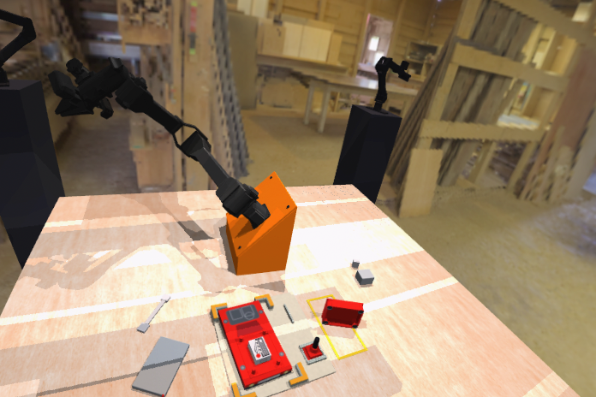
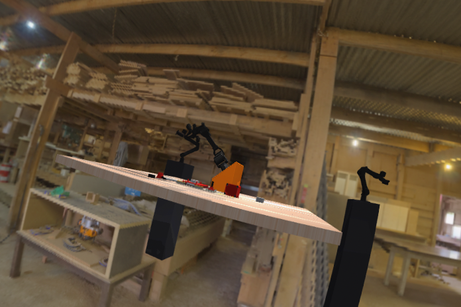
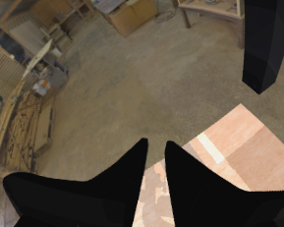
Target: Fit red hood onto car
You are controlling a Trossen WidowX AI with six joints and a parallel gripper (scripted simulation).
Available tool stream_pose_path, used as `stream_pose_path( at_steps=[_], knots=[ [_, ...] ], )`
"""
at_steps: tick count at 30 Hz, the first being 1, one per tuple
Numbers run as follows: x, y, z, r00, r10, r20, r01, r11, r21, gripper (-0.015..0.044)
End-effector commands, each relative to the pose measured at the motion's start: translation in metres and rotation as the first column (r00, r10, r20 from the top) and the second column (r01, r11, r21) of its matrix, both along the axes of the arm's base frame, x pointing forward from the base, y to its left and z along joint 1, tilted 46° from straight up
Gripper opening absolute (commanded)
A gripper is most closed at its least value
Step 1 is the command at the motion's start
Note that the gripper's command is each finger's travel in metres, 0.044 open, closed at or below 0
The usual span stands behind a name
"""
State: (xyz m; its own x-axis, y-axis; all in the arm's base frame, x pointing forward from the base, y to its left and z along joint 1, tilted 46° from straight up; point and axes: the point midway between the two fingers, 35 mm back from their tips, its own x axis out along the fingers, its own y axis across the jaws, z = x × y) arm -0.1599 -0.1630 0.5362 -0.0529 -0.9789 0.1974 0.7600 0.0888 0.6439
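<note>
In the jig (image 1: 300, 374), the chassis (image 1: 230, 334) carries its engine block (image 1: 259, 350); the hood (image 1: 342, 313) (image 2: 232, 190) stands tilted beside it. I have my arm (image 1: 156, 109) (image 2: 212, 141) raised away, claw (image 1: 57, 100) (image 3: 156, 144) nearly closed, gripping nothing.

The wooden table (image 1: 430, 281) (image 2: 274, 213) (image 3: 241, 132) carries the red hood (image 1: 342, 312) (image 2: 232, 190) and jig (image 1: 325, 370).

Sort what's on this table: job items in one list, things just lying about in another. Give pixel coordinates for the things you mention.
Job:
- red hood (image 1: 342, 313) (image 2: 232, 190)
- car chassis (image 1: 249, 328) (image 2: 195, 184)
- engine block (image 1: 259, 348)
- deck pegs (image 1: 278, 363)
- jig (image 1: 303, 374)

Apparently just lying about:
- grey plate (image 1: 160, 367)
- wrench-like tool (image 1: 153, 314)
- larger grey block (image 1: 364, 276) (image 2: 259, 200)
- smaller grey block (image 1: 355, 263)
- black-handled lever (image 1: 315, 344)
- thin grey rod (image 1: 289, 313)
</note>
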Motion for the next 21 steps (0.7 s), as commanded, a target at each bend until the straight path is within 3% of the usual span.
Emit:
stream_pose_path(
  at_steps=[1,21],
  knots=[
    [0.043,0.003,0.021,0.999,0.036,-0.015,-0.037,0.998,-0.054,0.0000],
    [0.240,0.043,0.067,0.942,0.333,-0.047,-0.334,0.913,-0.234,0.0000]
  ],
)
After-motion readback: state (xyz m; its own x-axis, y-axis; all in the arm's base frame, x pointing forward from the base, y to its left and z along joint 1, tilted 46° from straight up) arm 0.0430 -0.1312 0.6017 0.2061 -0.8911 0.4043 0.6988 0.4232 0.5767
